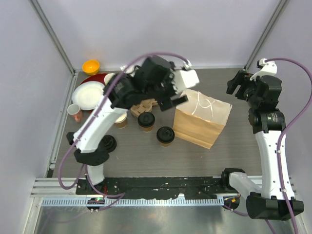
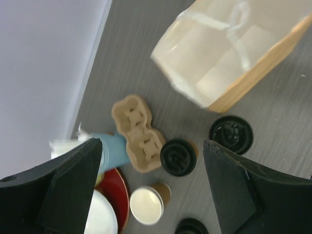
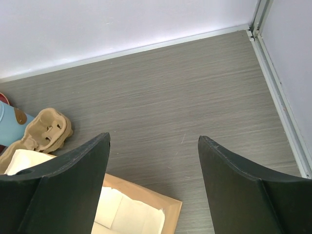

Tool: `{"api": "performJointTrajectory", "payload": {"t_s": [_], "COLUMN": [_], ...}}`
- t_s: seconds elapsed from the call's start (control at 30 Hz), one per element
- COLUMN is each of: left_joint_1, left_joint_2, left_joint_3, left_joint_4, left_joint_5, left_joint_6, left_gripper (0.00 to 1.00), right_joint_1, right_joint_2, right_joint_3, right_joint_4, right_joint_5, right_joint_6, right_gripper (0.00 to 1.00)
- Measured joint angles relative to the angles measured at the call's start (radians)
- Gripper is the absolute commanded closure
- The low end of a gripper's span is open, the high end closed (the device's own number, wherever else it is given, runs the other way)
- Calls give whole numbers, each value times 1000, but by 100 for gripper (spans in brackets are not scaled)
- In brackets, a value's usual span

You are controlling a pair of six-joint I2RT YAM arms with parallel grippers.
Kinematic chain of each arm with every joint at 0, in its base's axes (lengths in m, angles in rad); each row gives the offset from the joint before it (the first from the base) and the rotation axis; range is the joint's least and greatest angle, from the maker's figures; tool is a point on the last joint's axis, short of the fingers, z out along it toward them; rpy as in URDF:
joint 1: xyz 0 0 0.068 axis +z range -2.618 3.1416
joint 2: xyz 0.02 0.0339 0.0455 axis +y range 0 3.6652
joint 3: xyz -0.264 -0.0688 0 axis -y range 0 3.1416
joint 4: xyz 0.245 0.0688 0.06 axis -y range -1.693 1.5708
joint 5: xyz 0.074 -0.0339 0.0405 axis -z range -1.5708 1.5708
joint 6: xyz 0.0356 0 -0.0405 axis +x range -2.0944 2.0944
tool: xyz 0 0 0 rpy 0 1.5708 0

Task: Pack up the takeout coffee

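Left tool (image 1: 174, 101) (image 2: 152, 146) hangs over the middle of the counter (image 1: 200, 163), its fingers spread wide with nothing between them. In its own view the fingers frame the cups below. Just to its right sits a brown paper bag (image 1: 202, 122) (image 2: 224, 53) (image 3: 136, 209), mouth open, with a pale inside and a white string handle. Whether the bag stands straight or leans I cannot tell.

Right tool (image 1: 236, 87) (image 3: 153, 139) is held above the far right part of the counter, well apart from the cups. Its fingers are apart and empty, with bare counter below them.

The takeout coffee is left of the bag, near the middle of the counter. The first lidded cup (image 1: 146, 120) (image 2: 179, 157) stands upright just beside a pulp cup carrier (image 1: 146, 105) (image 2: 138, 134) (image 3: 41, 131). The second lidded cup (image 1: 165, 135) (image 2: 231, 134) stands closer to the near edge, just beside the bag's left side. An open cup (image 1: 121, 120) (image 2: 146, 204), cream inside and without a lid, stands left of the first. A loose lid (image 1: 108, 143) lies nearer the left edge, by the left arm.

Toward the far left corner are a white plate (image 1: 88, 96) lying on a red plate (image 1: 93, 77), an orange bowl (image 1: 90, 65) and a blue cup (image 2: 113, 152) (image 3: 7, 114).
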Motion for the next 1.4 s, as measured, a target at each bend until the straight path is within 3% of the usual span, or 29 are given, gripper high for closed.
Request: {"api": "performJointTrajectory", "payload": {"t_s": [0.1,0.27,0.47,0.57,0.8,1.0,1.4], "left_joint_1": [146,358,535,567,658,698,687], "left_joint_2": [-91,-161,-166,-162,-172,-155,-98], "left_joint_3": [-149,-448,-842,-1008,-1178,-1239,-1292], "left_joint_4": [21,106,344,444,681,812,901], "left_joint_5": [17,56,57,34,36,36,40], "left_joint_6": [-84,-228,-402,-471,-619,-678,-703], "left_gripper": [20,42,43,45,46,46,48], "right_joint_1": [0,0,0,0,0,0,0], "right_joint_2": [14,41,40,40,38,37,21], "right_joint_3": [0,0,0,0,0,0,0], "right_joint_4": [15,26,29,30,22,9,6], "right_joint_5": [-18,-42,-41,-41,-42,-45,-63], "right_joint_6": [6,17,17,18,18,22,36], "right_gripper": [22,23,23,23,23,24,24]}}
